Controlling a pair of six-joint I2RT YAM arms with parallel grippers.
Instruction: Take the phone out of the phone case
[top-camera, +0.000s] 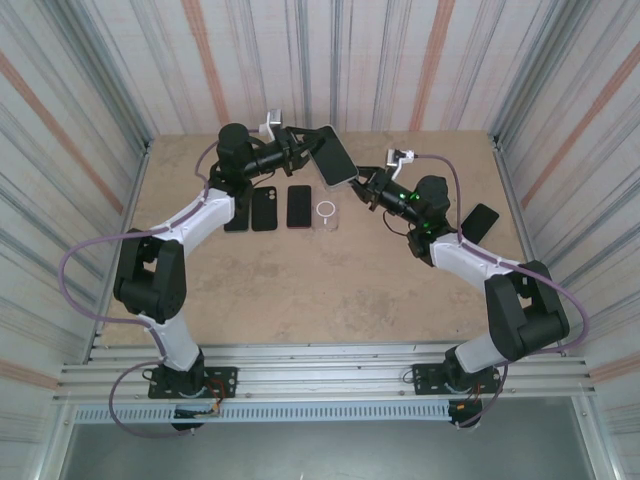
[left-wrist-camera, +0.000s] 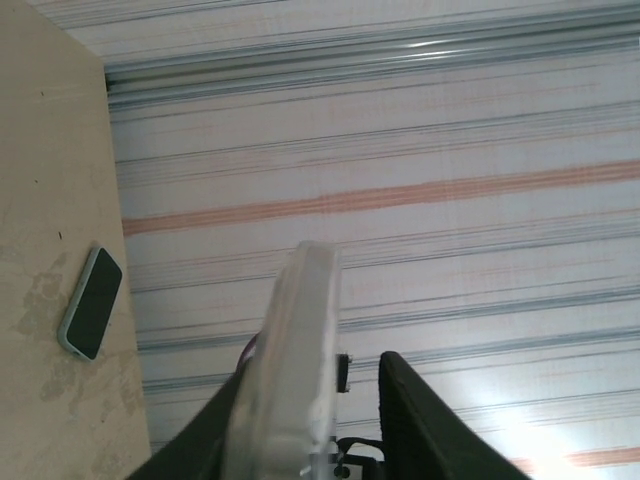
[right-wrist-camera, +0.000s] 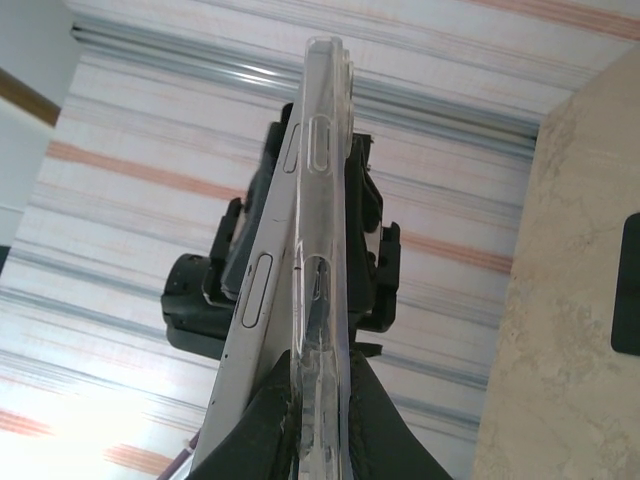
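Two pincers are facing along the long axis of the phone (right-wrist-camera: 258, 290) — right pincer (right-wrist-camera: 318, 425) clamping the phone case (right-wrist-camera: 322, 190), left pincer (left-wrist-camera: 320, 380) standing parted around the opposite end.

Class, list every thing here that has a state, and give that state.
phone: partly peeled from its case, in the air.
clear case: pinched at its edge.
right gripper: shut on the clear case.
left gripper: open, loose around the phone.
spare clear case: empty, lying flat.
phone at the right: cased, lying flat.
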